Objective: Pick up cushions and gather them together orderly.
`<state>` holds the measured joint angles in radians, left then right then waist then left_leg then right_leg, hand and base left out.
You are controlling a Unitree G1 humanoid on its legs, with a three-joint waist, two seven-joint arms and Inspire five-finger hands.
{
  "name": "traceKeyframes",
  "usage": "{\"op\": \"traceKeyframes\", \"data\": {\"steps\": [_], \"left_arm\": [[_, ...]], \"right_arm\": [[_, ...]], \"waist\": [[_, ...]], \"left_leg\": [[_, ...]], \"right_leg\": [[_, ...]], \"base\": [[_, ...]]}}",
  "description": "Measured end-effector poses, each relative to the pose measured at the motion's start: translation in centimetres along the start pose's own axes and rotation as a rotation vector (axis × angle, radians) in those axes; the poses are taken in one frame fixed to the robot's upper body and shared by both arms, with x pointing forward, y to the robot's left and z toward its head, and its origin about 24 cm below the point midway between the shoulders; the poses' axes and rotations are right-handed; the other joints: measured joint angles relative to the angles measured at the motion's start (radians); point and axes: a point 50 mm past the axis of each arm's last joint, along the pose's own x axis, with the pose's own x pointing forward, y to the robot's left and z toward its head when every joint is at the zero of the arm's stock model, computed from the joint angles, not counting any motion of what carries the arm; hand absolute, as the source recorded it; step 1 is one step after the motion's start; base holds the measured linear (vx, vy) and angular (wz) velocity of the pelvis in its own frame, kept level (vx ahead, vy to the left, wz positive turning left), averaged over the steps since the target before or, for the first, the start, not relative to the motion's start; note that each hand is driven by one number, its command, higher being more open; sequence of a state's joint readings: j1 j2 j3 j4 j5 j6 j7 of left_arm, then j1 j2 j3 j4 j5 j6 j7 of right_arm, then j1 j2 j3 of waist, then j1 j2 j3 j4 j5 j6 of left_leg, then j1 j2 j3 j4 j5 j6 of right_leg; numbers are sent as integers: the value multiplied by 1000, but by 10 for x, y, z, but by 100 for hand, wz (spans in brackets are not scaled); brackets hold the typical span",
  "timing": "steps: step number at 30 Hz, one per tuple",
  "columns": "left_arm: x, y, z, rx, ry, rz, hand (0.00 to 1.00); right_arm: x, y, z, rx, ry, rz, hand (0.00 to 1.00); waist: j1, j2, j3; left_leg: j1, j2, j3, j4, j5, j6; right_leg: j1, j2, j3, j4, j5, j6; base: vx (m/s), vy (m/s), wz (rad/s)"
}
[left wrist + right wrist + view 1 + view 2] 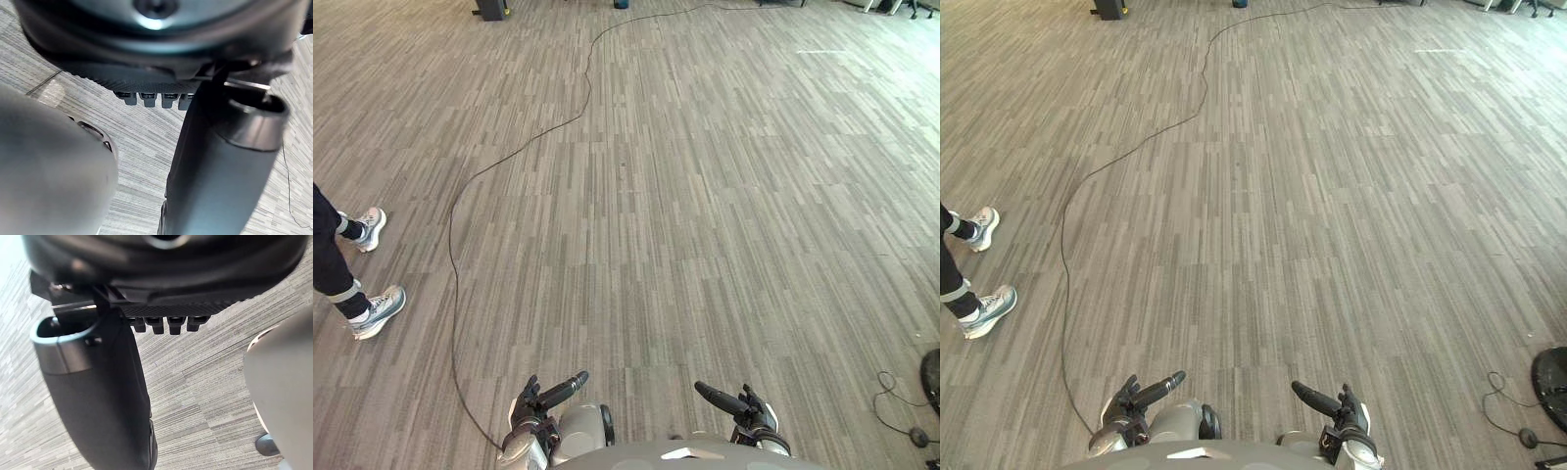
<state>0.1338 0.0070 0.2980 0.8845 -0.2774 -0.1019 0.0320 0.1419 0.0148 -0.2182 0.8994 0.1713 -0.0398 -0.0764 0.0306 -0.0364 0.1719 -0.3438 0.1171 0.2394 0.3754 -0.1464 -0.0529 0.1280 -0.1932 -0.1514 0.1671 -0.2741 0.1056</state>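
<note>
The grey striped carpet floor (705,196) fills the head views. A person's dark trouser legs and pale trainers (377,311) stand at its left edge. The left hand (543,399) and right hand (739,403) hang low, close to the robot and well apart. Each hand's fingers (146,98) are relaxed, uncurled and holding nothing. A dark round object (1552,377) lies at the right edge.
</note>
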Motion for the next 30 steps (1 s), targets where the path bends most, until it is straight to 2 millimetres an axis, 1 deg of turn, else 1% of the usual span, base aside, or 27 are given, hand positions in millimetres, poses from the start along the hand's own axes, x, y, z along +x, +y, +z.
{"op": "traceKeyframes", "data": {"steps": [1, 2, 3, 4, 6, 8, 9, 10, 11, 12, 13, 14, 16, 17, 18, 19, 20, 21, 22, 23, 24, 25, 26, 27, 28, 29, 30], "left_arm": [[0, -1, 0, -8, -5, 0, 100], [1, 0, 1, -8, -7, 2, 100], [2, 0, 5, -6, -20, 7, 100], [2, 3, 6, -21, -21, 17, 100], [3, 6, 7, -20, -19, 25, 100], [3, 6, 3, -5, 7, 22, 100], [3, 6, 0, 12, 23, 19, 100], [3, 6, 0, 29, 29, 14, 100], [4, 6, -2, 38, 41, 13, 100], [3, 6, -4, 38, 51, 15, 100], [3, 6, -4, 38, 53, 15, 100], [3, 6, -4, 39, 54, 14, 100], [4, 2, -4, 55, 58, -4, 100], [5, 0, -5, 59, 63, -9, 100], [6, -3, -4, 64, 66, -18, 100], [7, -8, -2, 77, 66, -36, 100], [8, -11, -1, 89, 66, -51, 100], [8, -16, -1, 102, 65, -69, 100], [8, -21, -2, 101, 68, -81, 100], [6, -26, -7, 87, 76, -87, 100], [6, -26, -7, 83, 76, -86, 100], [6, -26, -8, 83, 77, -84, 100], [6, -26, -7, 79, 73, -82, 100], [6, -26, -5, 69, 63, -82, 100], [6, -24, -2, 57, 48, -75, 100], [6, -20, 1, 39, 30, -61, 100], [6, -20, 2, 38, 23, -60, 100]], "right_arm": [[0, 0, -1, 9, 4, -1, 100], [0, 0, 0, 6, 5, 0, 100], [3, 10, 6, 10, -5, 30, 100], [2, 19, 6, 22, -6, 49, 100], [1, 26, 4, 24, 1, 69, 100], [2, 27, 5, 9, -4, 84, 100], [2, 28, 9, 10, -18, 91, 100], [3, 29, 12, 10, -29, 95, 100], [3, 31, 17, 10, -55, 103, 100], [3, 32, 20, 6, -73, 109, 100], [3, 33, 22, 4, -80, 112, 100], [3, 36, 26, -8, -103, 130, 100], [4, 42, 40, -6, -155, 156, 100], [4, 44, 43, -5, -167, 162, 100], [4, 46, 47, -4, -177, 171, 100], [5, 48, 50, -3, -182, 177, 100], [6, 47, 49, 0, -175, 176, 100], [7, 46, 50, 5, -168, 169, 100], [8, 42, 53, 4, -174, 158, 100], [9, 41, 56, 3, -177, 153, 100], [9, 41, 58, 11, -181, 149, 100], [9, 40, 59, 14, -180, 146, 100], [9, 41, 58, 11, -172, 149, 100], [10, 40, 58, -1, -164, 148, 100], [10, 41, 58, -5, -161, 146, 100], [9, 45, 55, -23, -147, 153, 100], [9, 46, 52, -26, -140, 156, 100]], "waist": [[14, -1, -2], [17, -1, -4], [18, -18, 1], [23, -30, -6], [23, -46, -13], [23, -45, -14], [20, -41, -12], [19, -41, -7], [15, -33, 1], [5, -30, 1], [1, -29, 2], [-10, -27, 3], [-29, -19, 12], [-38, -13, 16], [-44, -8, 20], [-49, -6, 28], [-54, -13, 32], [-66, -9, 44], [-62, 9, 49], [-57, 37, 49], [-58, 44, 54], [-61, 55, 58], [-60, 63, 63], [-56, 83, 75], [-55, 91, 86], [-43, 86, 92], [-35, 78, 94]], "left_leg": [[8, -7, 24, -28, 136, -3], [12, -21, 37, -21, 116, 49], [-3, -26, 53, 30, 54, 55], [-1, -25, 69, 87, 4, 86], [37, -39, 86, 111, -36, 110], [134, -65, 107, 85, -85, 118], [205, -82, 117, 36, -106, 118], [244, -91, 125, 11, -115, 118], [330, -101, 139, -31, -131, 116], [383, -102, 142, -63, -134, 114], [404, -102, 142, -79, -136, 112], [470, -101, 144, -134, -139, 105], [553, -97, 154, -199, -144, 90], [576, -95, 155, -219, -145, 90], [595, -93, 154, -234, -145, 91], [618, -92, 139, -251, -145, 91], [635, -107, 102, -266, -145, 91], [676, -108, 51, -284, -145, 89], [693, -92, 32, -284, -143, 86], [693, -64, 5, -248, -117, 41], [689, -53, -6, -206, -105, 21], [638, -23, -22, -43, -83, -18], [584, 4, -38, 112, -56, -62], [467, 63, -66, 402, 5, -154], [404, 101, -59, 558, 1, -153], [325, 140, -27, 688, -30, -133], [303, 144, -13, 700, -40, -121]], "right_leg": [[18, -26, 12, -14, -16, 22], [28, -41, 20, -21, -17, 18], [25, -45, 67, -19, 19, -31], [30, -54, 88, -2, 69, -15], [30, -78, 125, 51, 103, 33], [-18, -102, 171, 252, 164, 45], [-104, -110, 206, 457, 240, 34], [-156, -120, 211, 581, 278, 28], [-259, -134, 182, 796, 262, 5], [-302, -126, 145, 868, 235, -29], [-319, -119, 127, 887, 221, -39], [-386, -90, 62, 916, 156, -54], [-499, -19, -60, 792, 68, -69], [-522, 8, -101, 693, 62, -80], [-543, 40, -135, 556, 69, -84], [-545, 72, -158, 371, 112, -80], [-540, 89, -156, 214, 183, -83], [-514, 103, -140, 183, 340, -167], [-505, 116, -148, 202, 340, -202], [-506, 120, -155, 260, 277, -214], [-500, 124, -162, 283, 256, -224], [-464, 147, -165, 289, 204, -223], [-433, 162, -155, 270, 186, -221], [-361, 208, -138, 221, 171, -221], [-305, 238, -121, 185, 163, -225], [-219, 265, -88, 134, 154, -237], [-190, 268, -72, 119, 147, -244]], "base": [[437, 416, -27], [481, 409, -32], [612, 435, -27], [607, 416, -27], [452, 299, -23], [488, 325, -32], [369, 263, -32], [414, 262, -37], [500, 242, -25], [417, 181, -23], [342, 85, -10], [315, 47, -10], [434, 26, -11], [496, -24, 0], [428, -41, 22], [530, -105, 50], [489, -172, 83], [520, -190, 75], [552, -204, 46], [455, -166, 6], [678, -284, -14], [559, -234, -23], [652, -230, -45], [409, -95, -52], [604, -106, -77], [497, -59, -67], [581, -40, -92]]}}
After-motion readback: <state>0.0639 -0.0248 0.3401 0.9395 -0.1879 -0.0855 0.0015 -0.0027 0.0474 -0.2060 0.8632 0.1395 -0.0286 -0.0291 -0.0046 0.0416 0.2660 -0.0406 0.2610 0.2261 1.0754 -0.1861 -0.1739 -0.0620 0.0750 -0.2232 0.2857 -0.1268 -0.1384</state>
